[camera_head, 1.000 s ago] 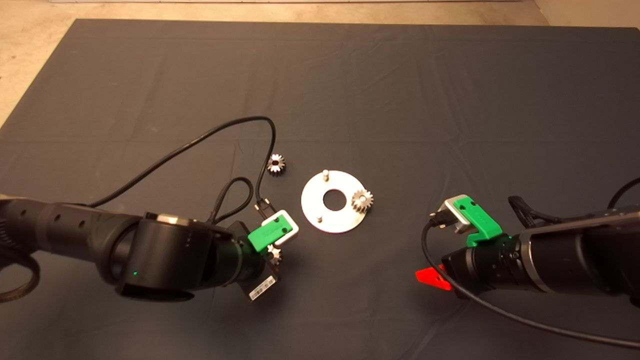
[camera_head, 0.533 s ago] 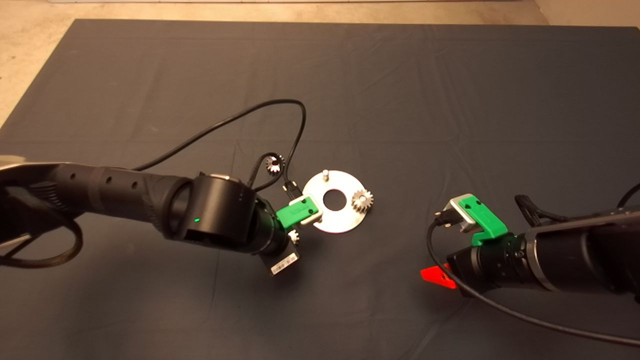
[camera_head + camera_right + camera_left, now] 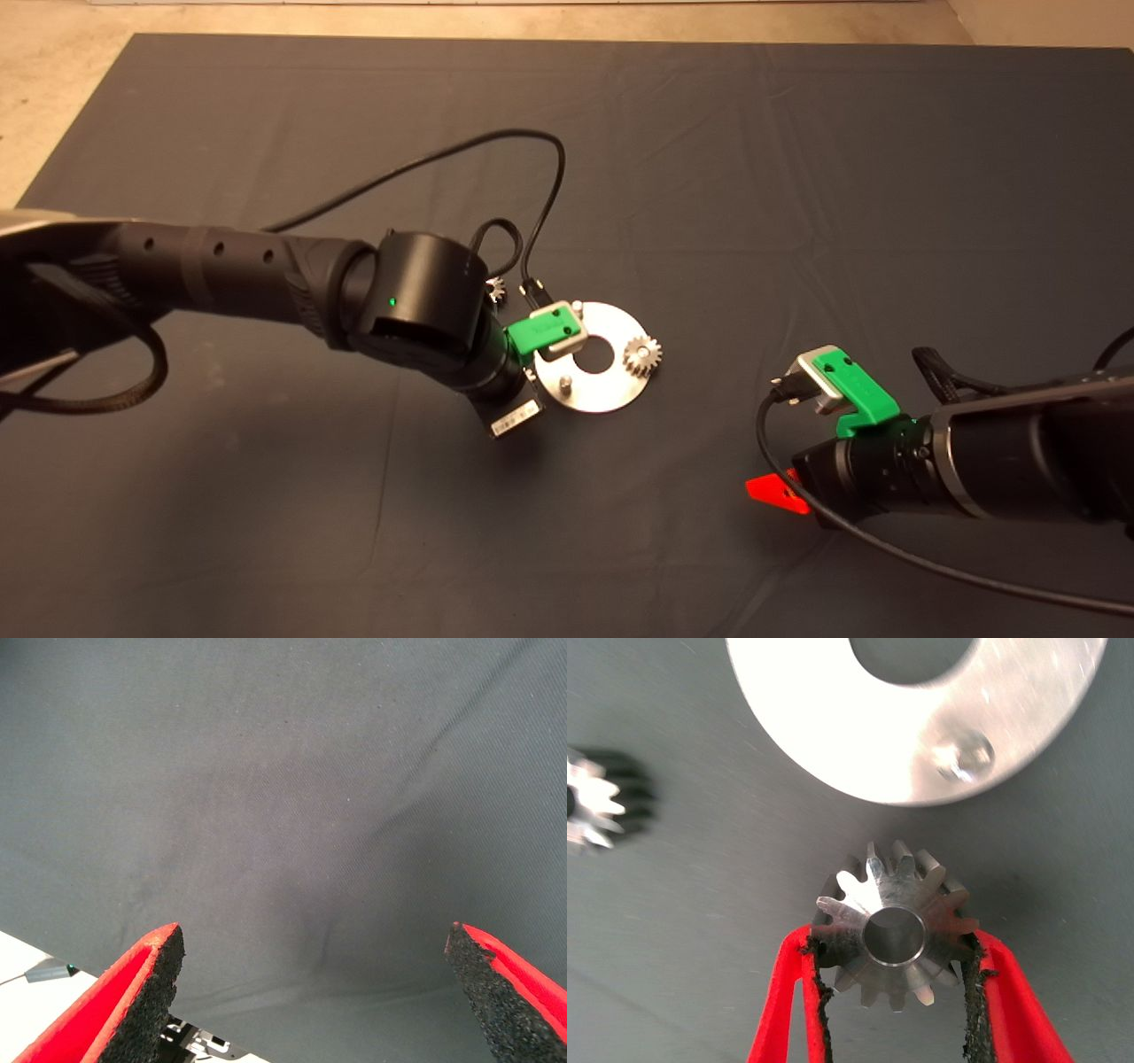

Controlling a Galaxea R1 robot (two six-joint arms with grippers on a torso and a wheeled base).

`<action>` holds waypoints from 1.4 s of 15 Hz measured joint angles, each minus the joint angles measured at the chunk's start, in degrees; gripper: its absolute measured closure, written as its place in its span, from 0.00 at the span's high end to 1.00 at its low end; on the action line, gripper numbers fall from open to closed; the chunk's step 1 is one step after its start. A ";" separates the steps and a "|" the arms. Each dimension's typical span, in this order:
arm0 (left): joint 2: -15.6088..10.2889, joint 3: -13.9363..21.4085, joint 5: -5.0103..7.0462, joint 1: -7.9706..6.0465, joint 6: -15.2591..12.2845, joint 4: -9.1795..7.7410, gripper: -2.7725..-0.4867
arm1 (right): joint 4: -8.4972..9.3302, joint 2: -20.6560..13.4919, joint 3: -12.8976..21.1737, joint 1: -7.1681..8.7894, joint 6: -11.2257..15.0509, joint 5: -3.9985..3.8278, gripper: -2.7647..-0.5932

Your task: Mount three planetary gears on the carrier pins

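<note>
Left wrist view: my left hand (image 3: 893, 992) pinches one planetary gear (image 3: 891, 923) between its black pads, held just short of the disc (image 3: 833, 735) rim, near a bare carrier pin (image 3: 963, 757). A second gear (image 3: 602, 797) lies on the mat at the frame's left edge. In the head view the disc (image 3: 602, 392) sits mid-frame with a third gear (image 3: 641, 355) seated on its right side and two bare pins (image 3: 577, 307). My right hand (image 3: 319, 992) is spread wide over bare mat (image 3: 283, 771) at lower right.
</note>
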 joint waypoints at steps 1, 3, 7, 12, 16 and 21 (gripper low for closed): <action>0.54 -0.52 -0.05 -1.03 0.05 -0.93 0.05 | 0.02 0.00 0.00 0.01 0.00 -0.02 0.74; 1.37 -0.85 -0.08 -1.83 0.05 -1.76 0.05 | 0.02 0.00 0.00 0.00 -0.02 -0.02 0.74; 2.12 -1.21 -0.15 -2.11 -1.81 -2.84 0.05 | 0.09 0.17 0.00 0.01 -0.05 -0.05 0.74; 2.29 -1.27 -0.87 -2.41 -4.28 -3.06 0.05 | 0.24 0.79 0.00 0.04 -0.07 -0.05 0.74; 2.39 -1.60 -3.93 -2.41 -6.04 -3.02 0.05 | 0.27 1.00 0.00 0.17 -0.18 -0.02 0.74; 2.51 -1.57 -7.21 -2.38 -8.18 -1.77 0.05 | 0.29 1.29 0.00 0.17 -0.18 -0.02 0.74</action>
